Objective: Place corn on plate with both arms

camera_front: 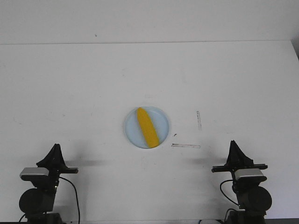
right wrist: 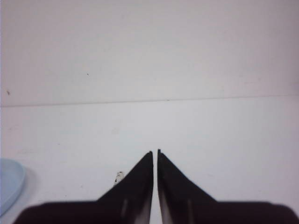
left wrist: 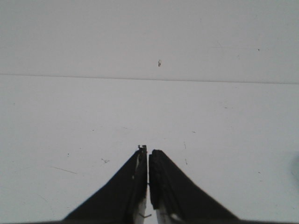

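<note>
The yellow corn (camera_front: 147,127) lies diagonally on the pale blue plate (camera_front: 132,132) at the middle of the white table, its pointed end toward the far side. My left gripper (camera_front: 56,147) is shut and empty at the near left, well away from the plate; in the left wrist view (left wrist: 148,151) its jaws are together over bare table. My right gripper (camera_front: 233,143) is shut and empty at the near right; in the right wrist view (right wrist: 155,152) its jaws are together, and the plate's rim (right wrist: 10,183) shows at the edge.
Two short strips of tape (camera_front: 185,145) (camera_front: 199,120) lie on the table right of the plate. The table's far edge (camera_front: 149,43) meets a white wall. Black cables trail from both arm bases at the near edge.
</note>
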Robot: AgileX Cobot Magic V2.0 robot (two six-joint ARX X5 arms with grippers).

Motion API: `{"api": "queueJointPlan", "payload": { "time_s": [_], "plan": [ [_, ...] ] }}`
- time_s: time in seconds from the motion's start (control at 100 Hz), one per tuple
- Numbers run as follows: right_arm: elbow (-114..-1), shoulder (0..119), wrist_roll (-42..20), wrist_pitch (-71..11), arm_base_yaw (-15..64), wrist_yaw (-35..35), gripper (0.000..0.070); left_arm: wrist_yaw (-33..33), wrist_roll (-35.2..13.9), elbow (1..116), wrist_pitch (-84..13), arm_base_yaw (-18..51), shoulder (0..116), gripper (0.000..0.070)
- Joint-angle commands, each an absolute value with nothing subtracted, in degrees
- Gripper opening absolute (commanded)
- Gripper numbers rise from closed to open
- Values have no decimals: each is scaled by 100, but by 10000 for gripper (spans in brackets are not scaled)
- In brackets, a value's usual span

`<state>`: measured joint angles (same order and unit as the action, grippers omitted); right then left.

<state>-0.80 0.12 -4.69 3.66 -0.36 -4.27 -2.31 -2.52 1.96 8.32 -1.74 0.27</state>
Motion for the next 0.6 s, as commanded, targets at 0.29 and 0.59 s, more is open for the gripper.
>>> {"api": "queueJointPlan", "payload": {
  "time_s": [0.29,0.59],
  "plan": [
    [-73,5,-445,423,132,-388,14,-231,-257,78,906,-176,19,2],
    [-73,5,-445,421,134,-338,13,-231,-257,78,906,-176,19,2]
  ]
}}
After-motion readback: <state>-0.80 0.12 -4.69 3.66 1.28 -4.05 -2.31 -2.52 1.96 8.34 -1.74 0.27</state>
